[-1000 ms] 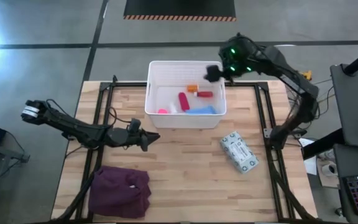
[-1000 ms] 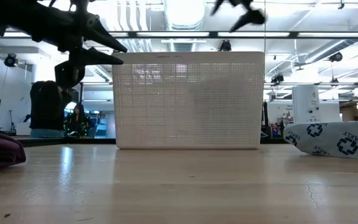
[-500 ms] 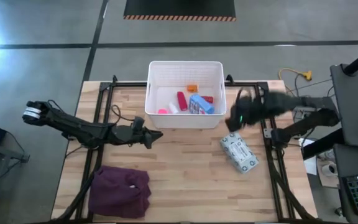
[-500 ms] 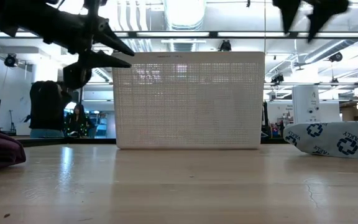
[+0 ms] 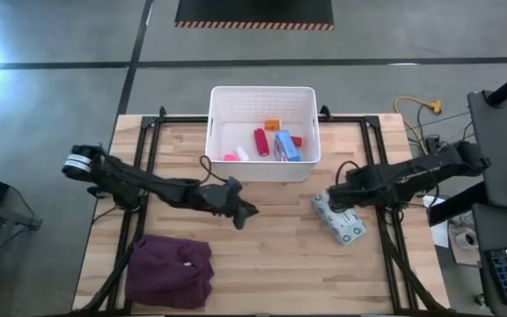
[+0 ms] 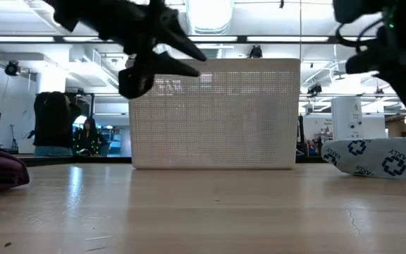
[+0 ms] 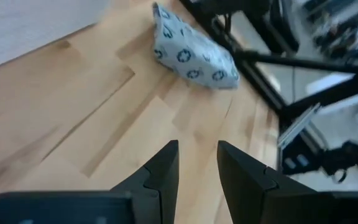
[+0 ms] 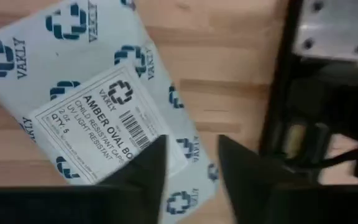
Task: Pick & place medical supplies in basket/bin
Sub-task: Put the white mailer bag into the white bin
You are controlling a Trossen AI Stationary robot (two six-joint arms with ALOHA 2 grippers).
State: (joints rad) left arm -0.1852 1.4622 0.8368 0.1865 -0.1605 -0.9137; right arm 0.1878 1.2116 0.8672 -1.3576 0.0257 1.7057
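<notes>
The white slotted basket (image 5: 220,99) stands at the table's far middle. In it lie a blue box (image 5: 285,145), a red bottle (image 5: 260,141), a small orange piece (image 5: 272,125) and small pink and white pieces. The pale patterned packet (image 5: 343,220) lies flat on the table at the right, near the basket. My right gripper (image 5: 331,201) is closing above the packet's far end; its wrist view shows the packet's label (image 8: 104,124) past the fingers. My left gripper (image 5: 246,214) is open and empty above the table's middle, pointing toward the packet (image 7: 191,53).
A maroon cloth (image 5: 170,271) lies bunched at the table's near left. Black frame rails (image 5: 382,189) run along the table's right and left sides. Bare wood lies between the cloth and the packet.
My right gripper has swung from above the basket's far right corner toward the table's right and near edge, and has come down over the packet. My left gripper has moved toward the table's right, past the basket's near side.
</notes>
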